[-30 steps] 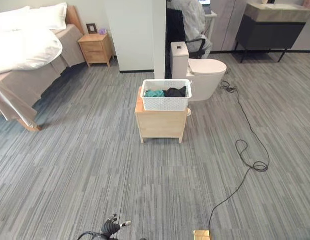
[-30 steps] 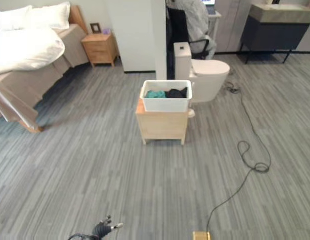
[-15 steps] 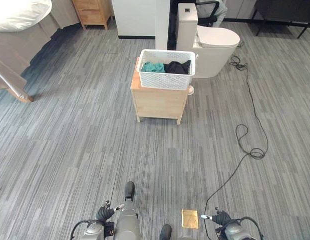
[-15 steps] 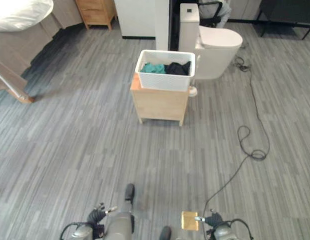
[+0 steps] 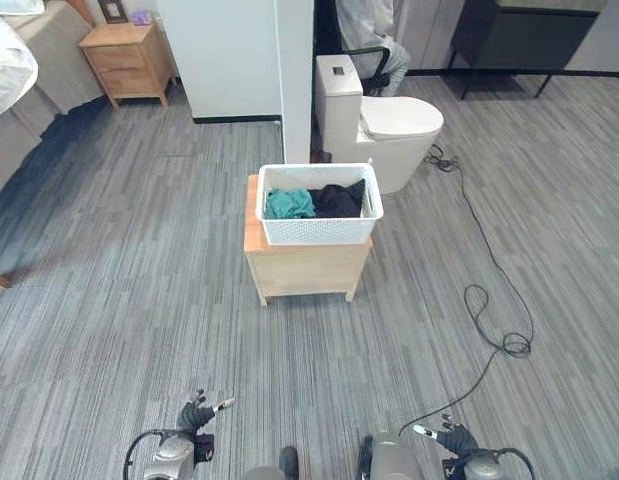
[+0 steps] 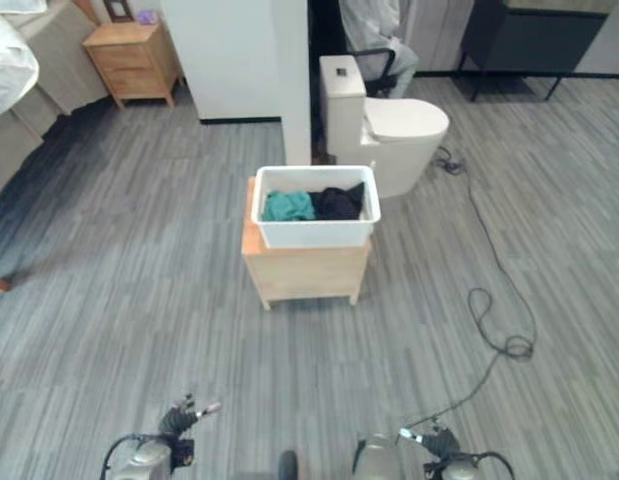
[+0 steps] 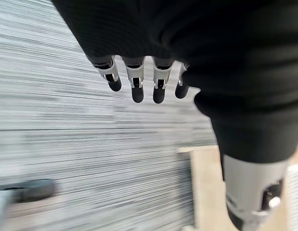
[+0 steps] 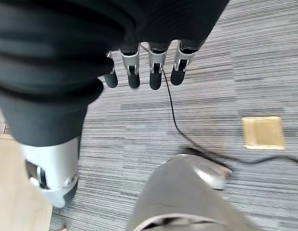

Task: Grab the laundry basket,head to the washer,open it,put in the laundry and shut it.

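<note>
Laundry basket (image 5: 319,217) sits on wooden stand (image 5: 305,270) (front edge).

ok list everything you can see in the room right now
laundry basket: one, white, on the small wooden stand
laundry: teal piece and black piece, in the basket
wooden stand: one, light wood, mid floor
toilet: one, white, behind the basket
nightstand: one, wood, far left
bed: white bedding, left edge
dark cabinet: one, far right
brass floor plate: one
left hand: open, low left
right hand: open, low right
</note>
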